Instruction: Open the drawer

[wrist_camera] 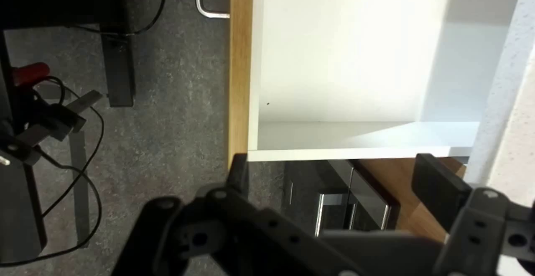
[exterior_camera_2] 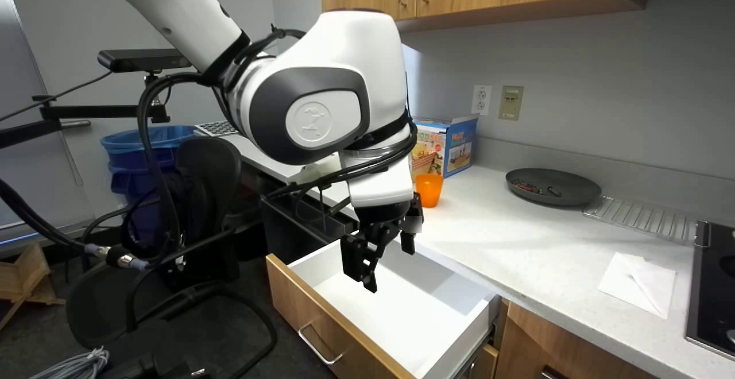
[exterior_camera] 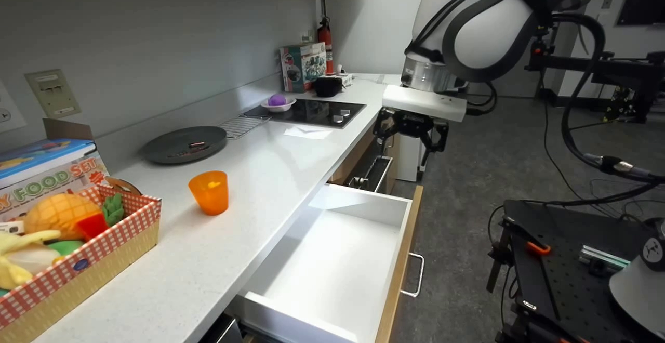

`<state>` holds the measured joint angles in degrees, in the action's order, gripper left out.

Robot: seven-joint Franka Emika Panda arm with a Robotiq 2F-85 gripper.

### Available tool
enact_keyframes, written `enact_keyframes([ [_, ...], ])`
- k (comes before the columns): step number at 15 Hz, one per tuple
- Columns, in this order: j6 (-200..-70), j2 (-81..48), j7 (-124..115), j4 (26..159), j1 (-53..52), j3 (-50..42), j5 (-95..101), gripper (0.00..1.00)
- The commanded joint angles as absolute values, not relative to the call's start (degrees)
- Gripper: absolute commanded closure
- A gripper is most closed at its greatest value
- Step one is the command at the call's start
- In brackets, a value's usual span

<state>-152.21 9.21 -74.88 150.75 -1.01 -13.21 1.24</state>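
In an exterior view the drawer [exterior_camera: 337, 254] stands well out from under the white counter [exterior_camera: 260, 169], its plain white inside showing and its silver handle [exterior_camera: 420, 275] at three o'clock from the middle. At one o'clock from there the gripper [exterior_camera: 402, 157] hangs higher than the drawer and apart from it, its fingers [wrist_camera: 439, 188] spread wide and gripping nothing (the wrist view shows both, at six o'clock from the drawer). From that same middle an orange cup [exterior_camera: 210, 194] sits at ten o'clock, a checked basket [exterior_camera: 104, 260] of toy food [exterior_camera: 60, 215] at nine, and a black cooktop [exterior_camera: 317, 111] at twelve. In an exterior view a dark round pan [exterior_camera_2: 565, 181] lies at the drawer's two o'clock, bearing bits [exterior_camera_2: 525, 186] too small to name.
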Motion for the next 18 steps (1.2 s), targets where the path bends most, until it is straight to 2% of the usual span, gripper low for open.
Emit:
enact_keyframes([
  [1, -151.5, 14.7, -67.3, 153.4, 2.2, -10.8, -6.9, 0.0],
  [18, -151.7, 12.4, -66.5, 152.0, 5.4, -7.4, -8.4, 0.0],
])
